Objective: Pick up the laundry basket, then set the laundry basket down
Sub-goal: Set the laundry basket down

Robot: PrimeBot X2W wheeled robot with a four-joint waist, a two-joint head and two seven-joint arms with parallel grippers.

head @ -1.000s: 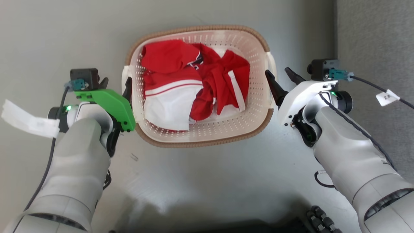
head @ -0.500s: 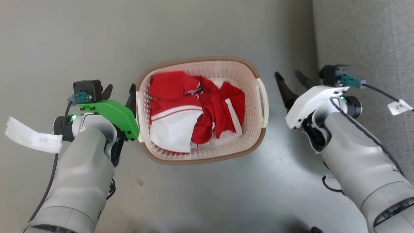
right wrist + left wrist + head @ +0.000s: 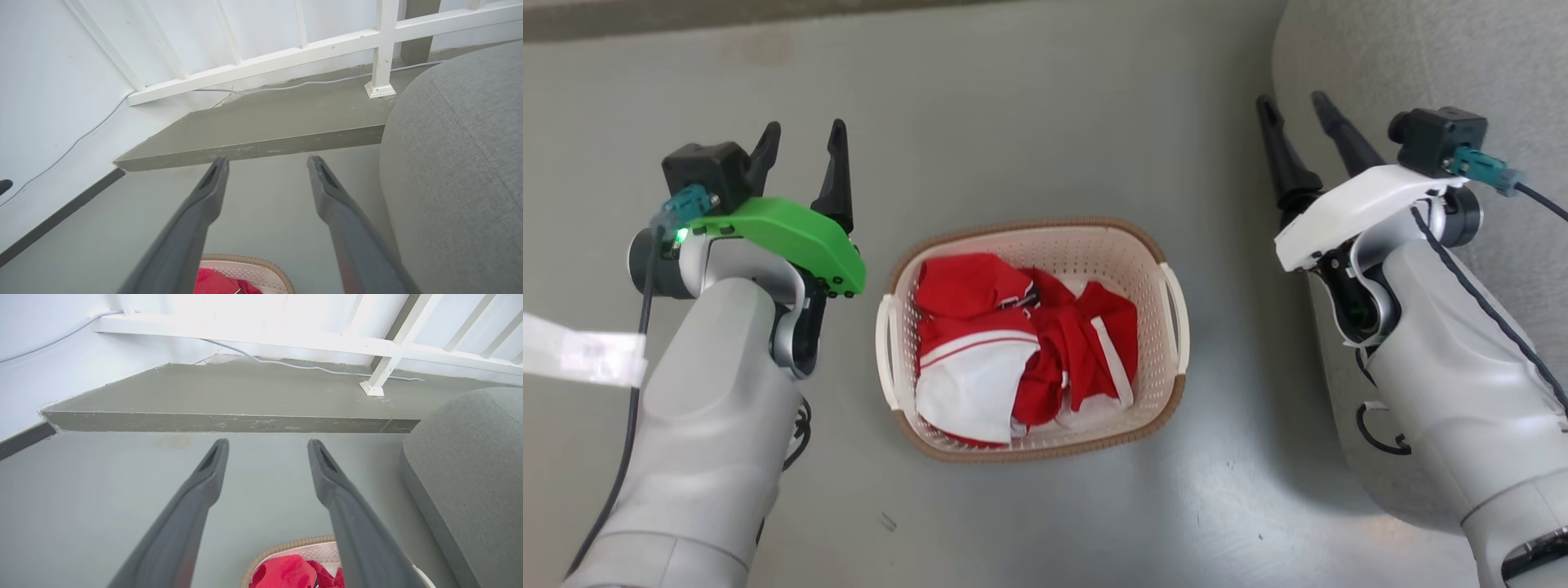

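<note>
Left gripper (image 3: 805,129) at ten o'clock and right gripper (image 3: 1290,102) at two are being held wide open, empty, apart from the brown-rimmed cream perforated plastic laundry basket (image 3: 1045,223).

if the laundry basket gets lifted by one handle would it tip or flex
Probably light: the laundry basket has perforated walls and holds only a few clothes. Lifted by one handle, it would likely tilt, the clothes slumping rather than rolling. The thin walls may flex.
</note>
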